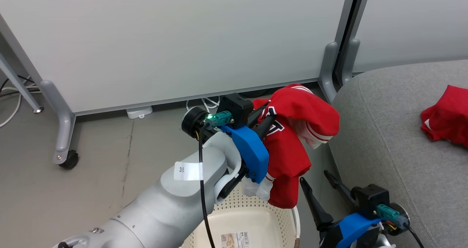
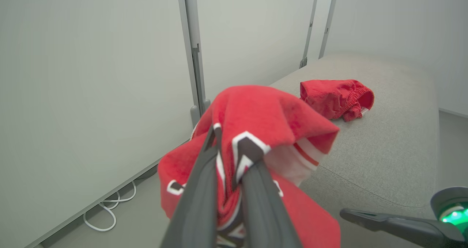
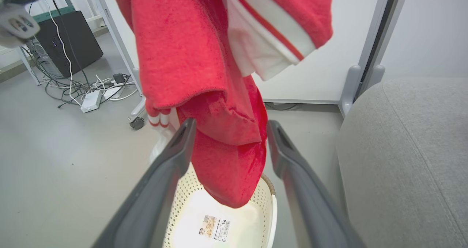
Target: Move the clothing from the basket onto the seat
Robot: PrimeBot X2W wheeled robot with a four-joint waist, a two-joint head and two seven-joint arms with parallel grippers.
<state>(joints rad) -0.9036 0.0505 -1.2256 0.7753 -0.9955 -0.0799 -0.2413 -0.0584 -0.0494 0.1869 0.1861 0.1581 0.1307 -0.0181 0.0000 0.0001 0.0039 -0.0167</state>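
Note:
My left gripper (image 1: 266, 119) is shut on the red jersey (image 1: 292, 138), whose white striped sleeve and number patch show. It hangs in the air over the cream basket (image 1: 252, 208), just left of the seat's edge. In the left wrist view my two fingers pinch the jersey (image 2: 256, 116) between them. The plain red garment (image 1: 448, 116) lies crumpled on the light-grey seat (image 1: 395, 138). My right gripper (image 1: 319, 191) stands open, low beside the basket and the seat, holding nothing. Through the right wrist view the jersey (image 3: 204, 76) dangles above the basket's bare bottom (image 3: 223, 218).
White partition panels on grey castor legs (image 1: 62, 131) stand behind. A white power strip and cables (image 1: 139, 111) lie under them on the grey floor. A black box with tangled cables (image 3: 69, 39) sits further off to the left.

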